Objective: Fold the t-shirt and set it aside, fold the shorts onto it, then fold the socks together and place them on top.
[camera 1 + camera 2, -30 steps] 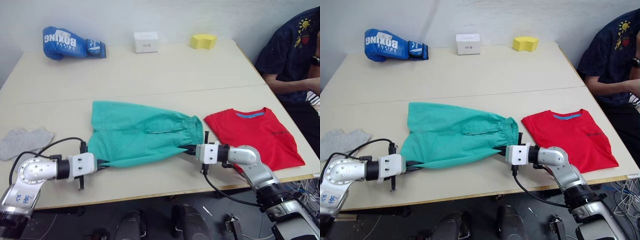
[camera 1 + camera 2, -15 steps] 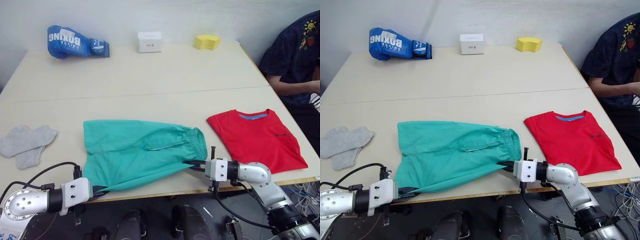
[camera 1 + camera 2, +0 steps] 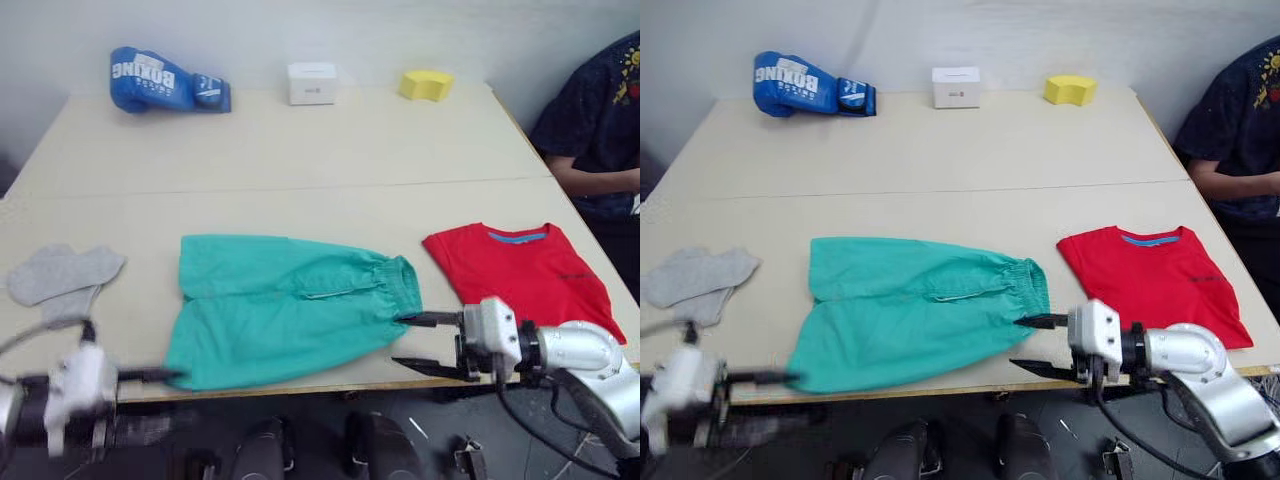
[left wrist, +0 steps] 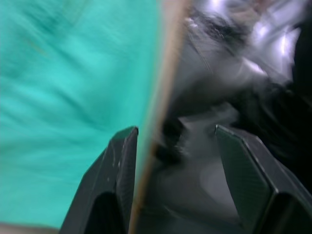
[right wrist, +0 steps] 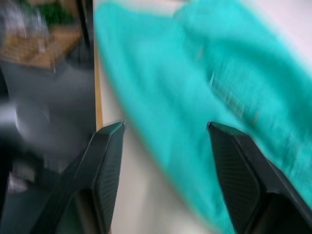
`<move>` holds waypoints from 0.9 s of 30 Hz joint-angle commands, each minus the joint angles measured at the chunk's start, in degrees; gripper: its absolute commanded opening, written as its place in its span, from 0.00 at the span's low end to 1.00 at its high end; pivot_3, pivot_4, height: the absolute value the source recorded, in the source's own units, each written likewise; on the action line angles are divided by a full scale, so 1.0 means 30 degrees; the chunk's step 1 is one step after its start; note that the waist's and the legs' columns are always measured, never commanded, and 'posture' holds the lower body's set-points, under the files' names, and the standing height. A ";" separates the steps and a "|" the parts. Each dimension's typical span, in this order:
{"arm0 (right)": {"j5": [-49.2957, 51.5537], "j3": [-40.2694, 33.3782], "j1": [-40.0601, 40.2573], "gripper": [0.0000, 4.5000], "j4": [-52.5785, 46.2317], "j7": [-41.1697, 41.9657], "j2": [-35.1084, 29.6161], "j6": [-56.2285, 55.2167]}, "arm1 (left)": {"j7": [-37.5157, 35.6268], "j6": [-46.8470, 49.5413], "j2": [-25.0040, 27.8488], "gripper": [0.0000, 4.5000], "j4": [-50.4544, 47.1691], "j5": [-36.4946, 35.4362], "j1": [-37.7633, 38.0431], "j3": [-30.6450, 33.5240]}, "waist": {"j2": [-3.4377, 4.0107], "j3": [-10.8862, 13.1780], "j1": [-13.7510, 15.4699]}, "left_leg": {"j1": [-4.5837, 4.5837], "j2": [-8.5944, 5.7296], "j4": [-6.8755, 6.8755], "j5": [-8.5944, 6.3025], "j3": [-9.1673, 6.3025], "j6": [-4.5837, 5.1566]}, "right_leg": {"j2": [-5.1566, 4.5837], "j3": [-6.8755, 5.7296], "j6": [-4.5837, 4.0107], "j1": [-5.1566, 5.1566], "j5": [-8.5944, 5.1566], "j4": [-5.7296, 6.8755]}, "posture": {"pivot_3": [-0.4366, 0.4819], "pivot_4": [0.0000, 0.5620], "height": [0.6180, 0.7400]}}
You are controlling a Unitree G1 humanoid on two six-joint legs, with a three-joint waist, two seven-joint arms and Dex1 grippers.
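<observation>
Shorts released, both arms drawn back to the tabletop's near edge.

The shorts lie flat on the tabletop, no longer gripped as they were half a second ago. The right gripper is held with its fingers spread, the upper one just beside the waistband, the lower one off the edge. The left gripper has been pulled back from the hem corner, its fingers spread with the edge seen between them. The t-shirt lies beyond the right fingers, apart from the shorts. The socks lie beyond the left fingers, well apart.
</observation>
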 commanded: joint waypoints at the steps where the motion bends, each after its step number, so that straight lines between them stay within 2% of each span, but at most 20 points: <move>1: 0.0244 0.0327 -0.1550 0.48 0.0023 -0.1025 0.1659 0.0985 | 0.2504 0.1663 -0.0295 0.50 0.0639 -0.1251 -0.3822 -0.1756 | -0.0006 -0.0021 0.0072 | 0.0011 0.0002 -0.0026 0.0000 -0.0010 0.0000 | 0.0020 0.0002 -0.0007 0.0054 0.0034 -0.0059 | 0.48 0.27 1.00; 4: -0.2169 0.1572 -0.3159 0.24 0.1136 -0.2786 0.4071 0.0562 | 0.4194 0.1870 -0.1656 0.31 0.0908 0.0125 -0.7126 -0.4768 | 0.0025 -0.0037 0.0126 | -0.0009 -0.0010 -0.0035 0.0013 0.0001 -0.0003 | 0.0031 0.0014 0.0034 0.0055 0.0067 -0.0079 | 0.48 0.27 1.00; 5: -0.3169 0.1938 -0.3568 0.16 0.1640 -0.3627 0.5006 0.0301 | 0.4639 0.1596 -0.2208 0.24 0.1151 0.1059 -0.7829 -0.5779 | 0.0022 -0.0035 0.0104 | -0.0002 -0.0015 -0.0014 0.0030 0.0032 -0.0002 | 0.0027 0.0023 0.0133 0.0039 0.0122 -0.0034 | 0.48 0.27 1.00; 6: -0.3767 0.2221 -0.3871 0.08 0.2144 -0.4369 0.5920 0.0269 | 0.4974 0.1079 -0.2770 0.17 0.1585 0.2209 -0.8578 -0.6967 | 0.0014 -0.0039 0.0083 | -0.0046 -0.0020 -0.0022 0.0038 0.0055 -0.0024 | 0.0029 0.0026 0.0387 -0.0012 0.0268 -0.0021 | 0.48 0.27 1.00; 7: -0.4381 0.2445 -0.4075 0.00 0.2629 -0.4999 0.6714 0.0131 | 0.5565 0.0525 -0.3476 0.09 0.2195 0.3452 -0.9347 -0.8097 | 0.0008 -0.0044 0.0108 | -0.0050 -0.0030 -0.0043 0.0064 0.0077 -0.0111 | 0.0030 0.0032 0.0397 -0.0029 0.0267 -0.0026 | 0.48 0.27 1.00; 8: -0.5438 0.2808 -0.4282 0.00 0.3308 -0.5828 0.7551 -0.0218 | 0.6380 0.0028 -0.4281 0.02 0.2923 0.4709 -1.0012 -0.9071 | 0.0008 -0.0044 0.0151 | -0.0037 -0.0032 -0.0031 0.0063 0.0097 -0.0102 | 0.0043 0.0032 0.0408 -0.0024 0.0239 -0.0016 | 0.48 0.27 1.00; 9: -0.6163 0.3071 -0.4423 0.00 0.3954 -0.6394 0.8328 -0.0535 | 0.6966 -0.0388 -0.5010 0.01 0.3615 0.5682 -1.0553 -0.9870 | 0.0006 -0.0045 0.0168 | -0.0056 -0.0027 -0.0031 0.0079 0.0119 -0.0068 | 0.0074 0.0032 0.0414 -0.0043 0.0231 -0.0019 | 0.48 0.27 1.00; 12: -0.9610 0.4132 -0.4794 0.00 0.6541 -0.8530 1.0165 -0.2866 | 0.9822 -0.1473 -0.7289 0.01 0.5742 0.8673 -1.1217 -1.1359 | -0.0003 -0.0050 0.0137 | -0.0063 0.0009 -0.0012 0.0087 0.0173 -0.0055 | 0.0154 0.0058 0.0418 -0.0060 0.0226 -0.0037 | 0.48 0.27 1.00; 16: -1.1196 0.3100 -0.3557 0.00 0.7567 -1.1078 1.1251 -0.4057 | 1.2421 -0.1245 -0.8443 0.01 0.6395 1.1006 -1.0802 -1.1775 | -0.0006 -0.0049 0.0057 | -0.0060 0.0031 -0.0006 0.0071 0.0204 -0.0046 | 0.0151 0.0110 0.0421 -0.0087 0.0225 -0.0009 | 0.48 0.27 1.00; 22: -1.1344 0.0565 -0.1282 0.00 0.9616 -1.1787 1.0014 -0.6141 | 1.3674 0.0873 -0.8623 0.01 0.5315 1.1554 -0.9618 -1.1486 | -0.0098 -0.0117 0.0109 | 0.0033 0.0026 0.0006 0.0001 0.0188 -0.0130 | 0.0097 0.0116 0.0423 -0.0019 0.0233 0.0042 | 0.48 0.27 1.00; 25: -1.0267 -0.0931 -0.1400 0.00 0.8910 -1.2072 1.0056 -0.5730 | 1.3386 0.0907 -0.8985 0.01 0.4293 1.0212 -0.9275 -1.0573 | -0.0107 -0.0122 0.0099 | 0.0072 0.0029 0.0006 -0.0047 0.0186 -0.0018 | 0.0070 0.0125 0.0388 0.0019 0.0280 0.0027 | 0.48 0.27 1.00; 27: -0.9601 -0.1030 -0.1670 0.00 0.7563 -1.1213 0.9709 -0.4872 | 1.1963 0.0701 -0.9402 0.01 0.3093 0.7638 -0.9383 -0.9872 | -0.0090 -0.0111 0.0077 | 0.0049 0.0029 -0.0001 -0.0034 0.0188 -0.0016 | 0.0061 0.0140 0.0375 -0.0015 0.0293 0.0034 | 0.48 0.27 1.00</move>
